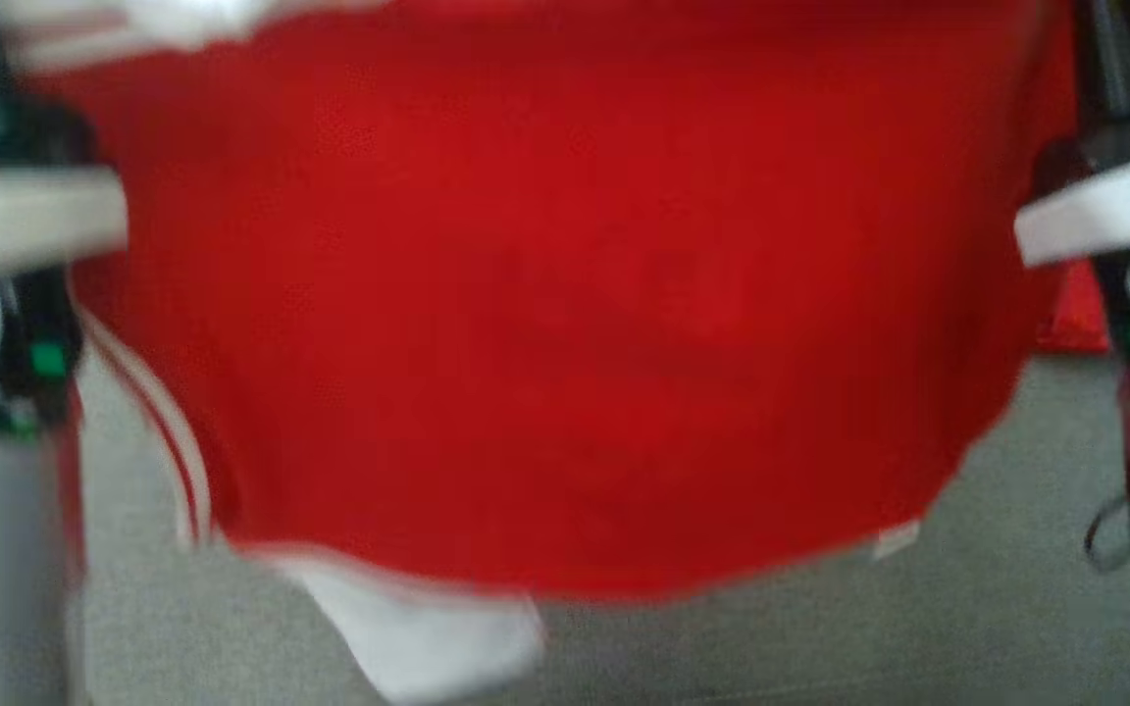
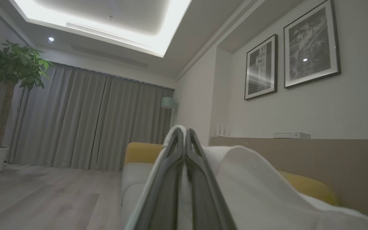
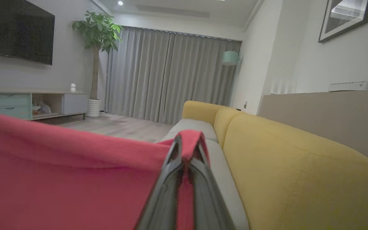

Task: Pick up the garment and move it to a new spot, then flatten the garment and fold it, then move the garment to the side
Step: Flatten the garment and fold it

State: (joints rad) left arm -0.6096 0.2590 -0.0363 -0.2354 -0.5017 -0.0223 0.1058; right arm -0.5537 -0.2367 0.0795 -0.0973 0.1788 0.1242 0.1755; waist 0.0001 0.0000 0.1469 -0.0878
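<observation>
Now the red fabric garment with white trim (image 1: 565, 324) hangs in the air, stretched between both arms. Its long axis runs left to right across the head view, above the grey-seated sofa with a yellow back (image 3: 299, 166). The left gripper (image 2: 184, 132) is clamped on a white part and the right gripper (image 3: 186, 143) on a red edge. Neither arm is nearer, so laying it flat likely needs both lowering together

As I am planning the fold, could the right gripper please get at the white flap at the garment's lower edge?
Probably not: the right gripper is shut on the garment, holding its red edge up, so it isn't free for the white flap.
</observation>
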